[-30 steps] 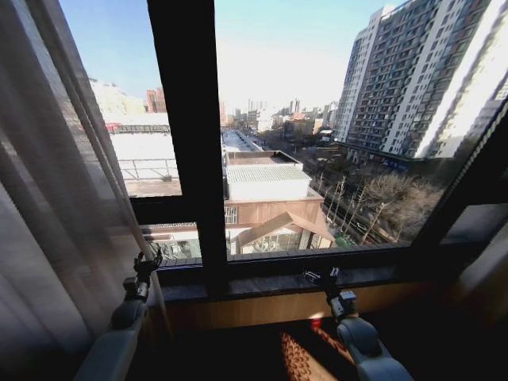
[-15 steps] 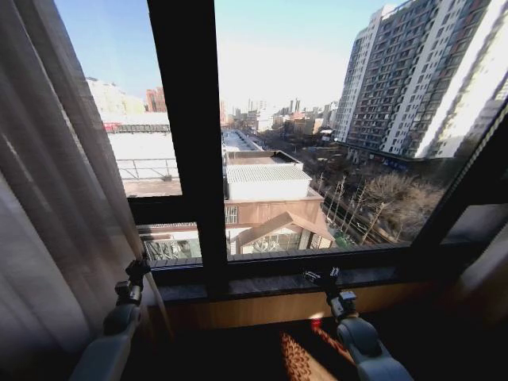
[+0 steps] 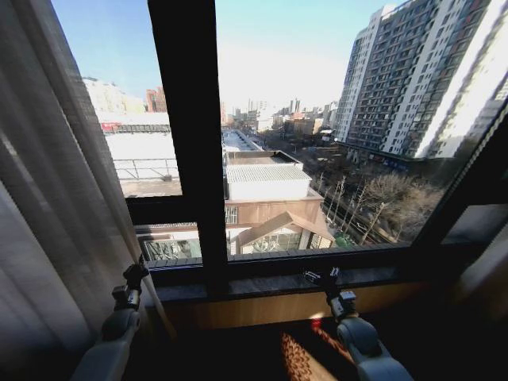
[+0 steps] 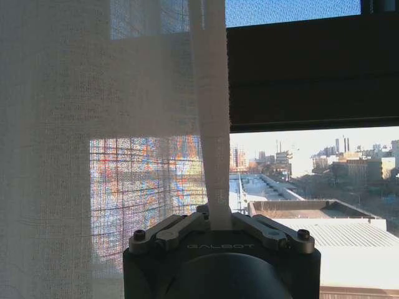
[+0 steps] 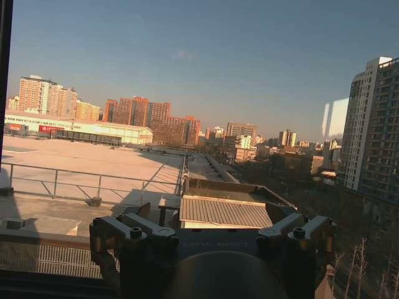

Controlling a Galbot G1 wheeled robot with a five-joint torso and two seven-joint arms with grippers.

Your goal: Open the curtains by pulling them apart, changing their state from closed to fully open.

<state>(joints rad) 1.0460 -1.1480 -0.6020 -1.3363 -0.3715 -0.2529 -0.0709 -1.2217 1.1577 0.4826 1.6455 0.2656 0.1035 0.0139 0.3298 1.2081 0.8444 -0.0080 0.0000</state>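
The sheer off-white curtain (image 3: 48,206) hangs in pleats along the left side of the window, its edge reaching down to my left gripper (image 3: 133,274). In the left wrist view the left gripper (image 4: 216,215) is shut on a narrow fold of that curtain (image 4: 75,124), which rises straight up from between the fingers. My right gripper (image 3: 321,278) hovers low before the sill, right of the middle. Seen from the right wrist, the right gripper (image 5: 212,229) is open with nothing in it and faces bare glass.
A thick dark window frame bar (image 3: 186,135) stands upright just right of the curtain's edge, with a horizontal bar and the stone sill (image 3: 270,282) below. Another dark frame slants along the right side (image 3: 468,182). The floor lies in shadow below.
My left gripper has moved left and slightly down with the curtain fold in it, drawing the curtain's edge a little leftward. The right arm has stayed where it was.
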